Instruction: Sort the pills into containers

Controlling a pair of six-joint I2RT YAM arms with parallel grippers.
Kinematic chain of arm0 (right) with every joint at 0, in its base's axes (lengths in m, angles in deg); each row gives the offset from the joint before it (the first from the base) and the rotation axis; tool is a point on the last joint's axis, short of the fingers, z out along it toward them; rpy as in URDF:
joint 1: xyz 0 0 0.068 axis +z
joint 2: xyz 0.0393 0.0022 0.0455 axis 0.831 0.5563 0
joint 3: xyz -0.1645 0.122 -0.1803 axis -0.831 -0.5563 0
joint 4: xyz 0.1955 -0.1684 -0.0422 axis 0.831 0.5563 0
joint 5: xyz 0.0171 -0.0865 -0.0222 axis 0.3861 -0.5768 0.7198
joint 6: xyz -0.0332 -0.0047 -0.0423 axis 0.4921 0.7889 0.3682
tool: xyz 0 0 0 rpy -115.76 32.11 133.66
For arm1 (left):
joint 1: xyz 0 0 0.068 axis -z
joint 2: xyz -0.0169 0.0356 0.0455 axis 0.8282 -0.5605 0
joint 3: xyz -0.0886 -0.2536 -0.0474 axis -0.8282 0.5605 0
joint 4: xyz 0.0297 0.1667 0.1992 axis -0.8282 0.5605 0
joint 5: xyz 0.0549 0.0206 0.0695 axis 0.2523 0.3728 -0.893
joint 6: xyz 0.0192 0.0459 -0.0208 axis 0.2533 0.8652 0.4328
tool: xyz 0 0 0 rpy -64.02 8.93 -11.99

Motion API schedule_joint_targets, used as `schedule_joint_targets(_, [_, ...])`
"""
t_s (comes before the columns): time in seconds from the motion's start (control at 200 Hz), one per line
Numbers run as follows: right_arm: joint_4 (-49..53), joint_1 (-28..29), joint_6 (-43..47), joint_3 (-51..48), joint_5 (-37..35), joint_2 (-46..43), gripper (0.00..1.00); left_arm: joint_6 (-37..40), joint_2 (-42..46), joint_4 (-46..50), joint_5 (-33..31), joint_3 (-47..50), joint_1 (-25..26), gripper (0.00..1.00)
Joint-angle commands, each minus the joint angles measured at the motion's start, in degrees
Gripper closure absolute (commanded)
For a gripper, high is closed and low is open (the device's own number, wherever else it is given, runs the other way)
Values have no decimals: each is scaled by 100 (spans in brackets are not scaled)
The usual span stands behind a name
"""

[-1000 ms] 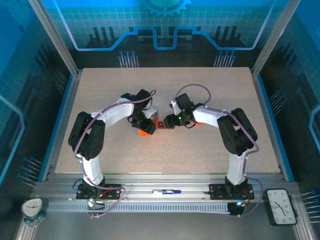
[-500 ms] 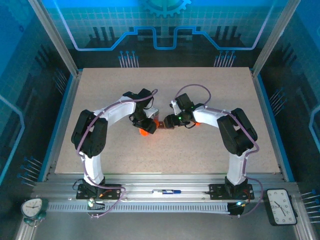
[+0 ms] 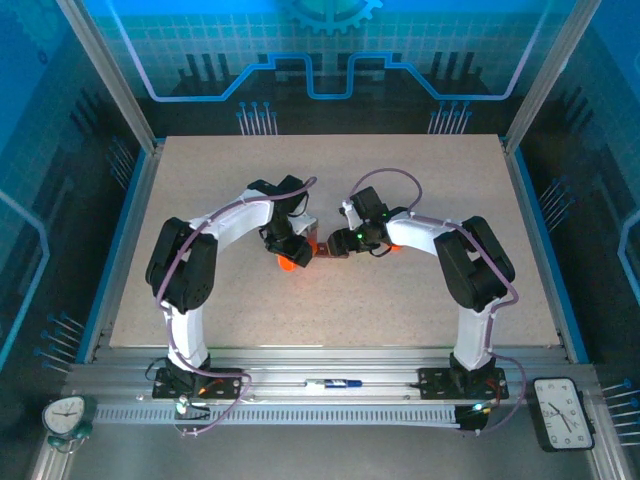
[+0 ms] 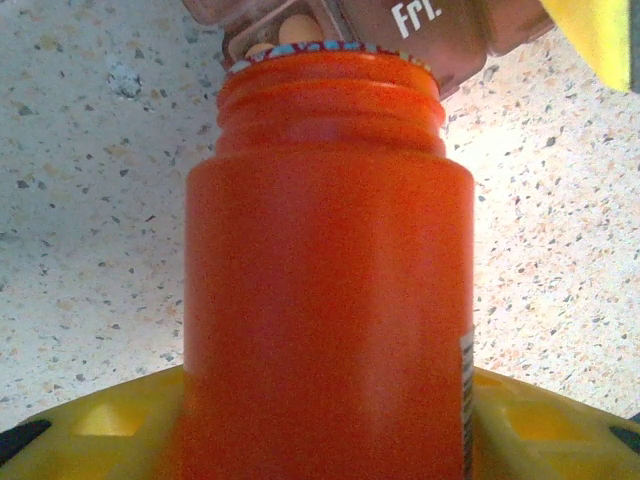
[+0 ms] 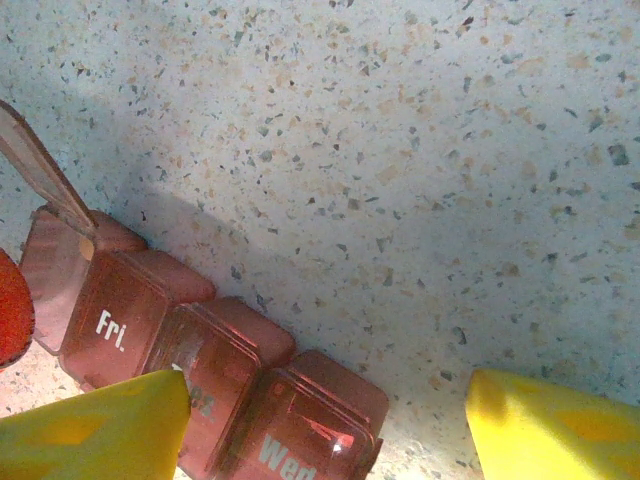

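A: How are the arms sitting?
B: The left arm (image 3: 225, 220) and right arm (image 3: 430, 232) are both bending inward, wrists nearly meeting.
A: Grippers?
B: The left gripper (image 4: 320, 400) is clamping an orange bottle (image 4: 325, 250); the right gripper (image 5: 328, 400) is hovering low, jaws spread.

Over the speckled beige desk (image 3: 400, 180), the white-and-black left arm (image 3: 225, 218) is bending inward, the left jaws holding an orange cylindrical plastic bottle (image 3: 288, 263). The right arm (image 3: 425, 232) is reaching in, the right jaws sitting just beside the small dark red-brown compartment bar (image 3: 325, 250).
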Motion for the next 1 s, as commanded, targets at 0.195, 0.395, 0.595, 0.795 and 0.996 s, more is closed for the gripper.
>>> schedule_joint_targets(0.195, [102, 89, -39, -165, -18, 150, 26, 43, -41, 50, 13, -73, 37, 83])
schedule_joint_targets(0.395, [84, 80, -79, -177, -6, 177, 26, -30, 246, -457, 147, 286, 37, 83])
schedule_joint_targets(0.595, [81, 71, -110, -188, 12, 155, 26, -91, 630, -1075, 321, 732, 32, 84])
schedule_joint_targets(0.795, [88, 63, -128, -187, 36, 126, 26, -210, 1018, -1677, 303, 1205, 29, 84])
schedule_joint_targets(0.996, [97, 53, -134, -169, 49, 125, 26, -293, 1202, -2002, 300, 1509, 24, 84])
